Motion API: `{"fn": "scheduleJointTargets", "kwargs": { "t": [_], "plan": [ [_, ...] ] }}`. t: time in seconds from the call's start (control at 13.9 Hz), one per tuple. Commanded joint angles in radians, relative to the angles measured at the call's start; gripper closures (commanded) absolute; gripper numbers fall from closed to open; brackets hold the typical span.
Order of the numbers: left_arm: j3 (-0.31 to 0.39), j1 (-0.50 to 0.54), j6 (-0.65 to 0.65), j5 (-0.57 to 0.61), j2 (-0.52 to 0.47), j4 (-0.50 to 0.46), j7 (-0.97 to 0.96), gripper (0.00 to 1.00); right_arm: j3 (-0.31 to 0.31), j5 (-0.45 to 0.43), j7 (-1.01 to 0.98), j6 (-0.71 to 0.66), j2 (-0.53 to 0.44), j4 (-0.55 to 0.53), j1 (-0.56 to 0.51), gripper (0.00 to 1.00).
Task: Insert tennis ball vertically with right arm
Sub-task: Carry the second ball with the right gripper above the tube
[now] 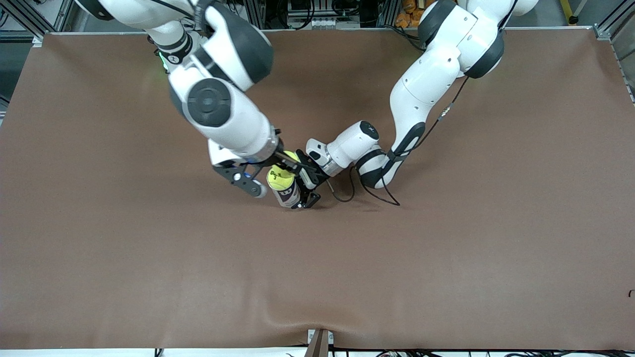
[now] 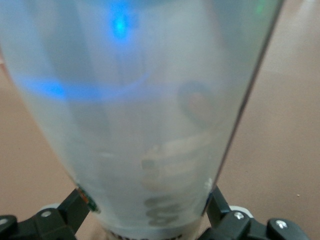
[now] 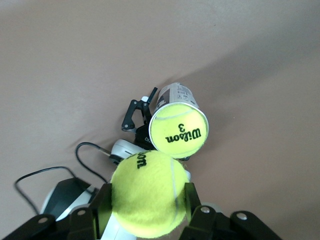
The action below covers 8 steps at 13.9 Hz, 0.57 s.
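Over the mouth of the clear plastic cylindrical ball can point(image 1: 284, 191), approx. mid-surface, a fuzzy yellow-green felt tennis ball point(image 3: 148, 193) is clamped in the right end effector point(image 3: 145, 207), fingers pressed to its sides. The can is held upright by the left end effector point(image 1: 303, 184), jaws spread wide around its wall and touching it. One ball w/ black lettering and a "3" is already seated at the can's open top point(image 3: 179, 131), so the held ball is judged not yet inserted; alignment and lowering are left. The can wall is smooth and translucent, w/ a printed label low down. The brown surface point(image 1: 446, 248) is matte, cloth-like, slightly rumpled at the camera-side edge.
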Motion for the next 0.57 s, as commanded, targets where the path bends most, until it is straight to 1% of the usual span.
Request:
{"fn": "scheduleJointTargets", "kwargs": {
  "t": [0.0,0.29,0.36,0.5],
  "plan": [
    [0.01,-0.003,0.015,0.02,-0.002,0.003,-0.013,0.0,-0.017,-0.026,0.016,-0.023,0.02,0.02,0.009,1.0],
    [0.01,-0.006,0.015,0.02,-0.004,0.006,-0.013,0.0,-0.019,-0.027,0.003,-0.055,0.014,0.014,0.008,1.0],
    [0.01,-0.006,0.015,0.021,-0.004,0.006,-0.013,0.05,-0.019,-0.029,-0.012,-0.07,0.013,0.014,-0.003,1.0],
    [0.01,-0.004,0.015,0.021,-0.004,0.004,-0.013,0.06,-0.019,-0.029,-0.015,-0.072,0.011,0.012,-0.015,1.0]
  ]
}}
